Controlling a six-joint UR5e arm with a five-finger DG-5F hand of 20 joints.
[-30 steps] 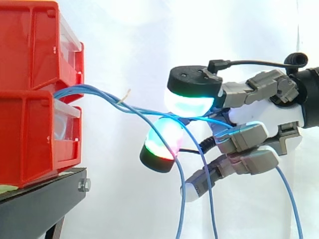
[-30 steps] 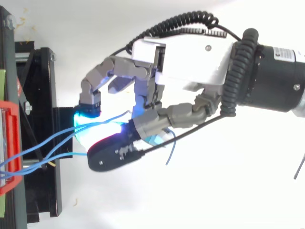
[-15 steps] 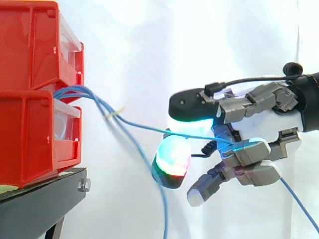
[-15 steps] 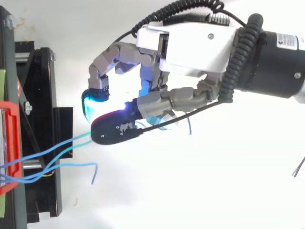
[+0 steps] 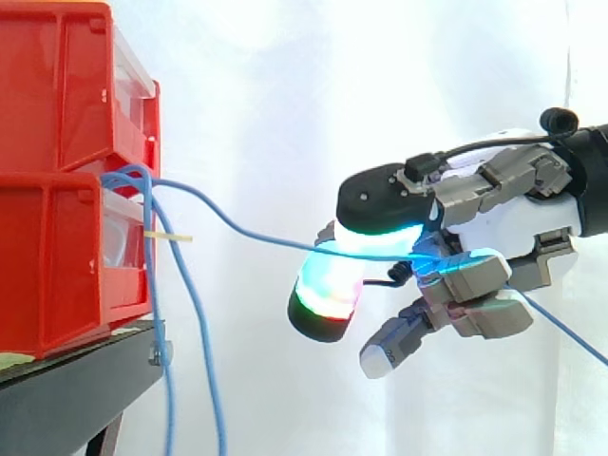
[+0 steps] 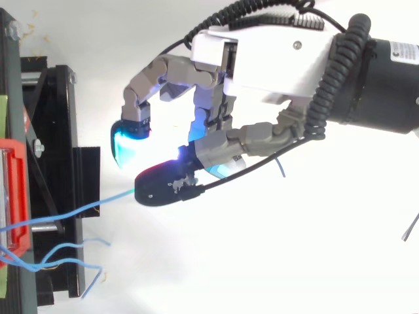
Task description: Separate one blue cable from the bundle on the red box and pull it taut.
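One blue cable point(image 5: 256, 236) runs from the gap between the stacked red bins point(image 5: 57, 266) out to my hand point(image 5: 518, 223), sagging only slightly. It is pinched between two glowing fingertips point(image 5: 375, 228), and its free end trails out behind the hand to the lower right. In the top view the same cable point(image 6: 98, 203) leads from the red box edge point(image 6: 18, 196) to the hand point(image 6: 275, 62), whose fingers are curled. The other blue cables point(image 5: 152, 313) hang down loose beside the bins.
A black stand point(image 5: 85, 380) carries the bins at the left. A small yellow tie point(image 5: 169, 235) sticks out from the hanging cables. Loose cable ends point(image 6: 62, 261) lie over the stand in the top view. A white curtain hangs behind.
My hand has drawn to the right, away from the bins. The other cables have slipped off it and dropped beside the bins. The single pinched cable now runs straighter.
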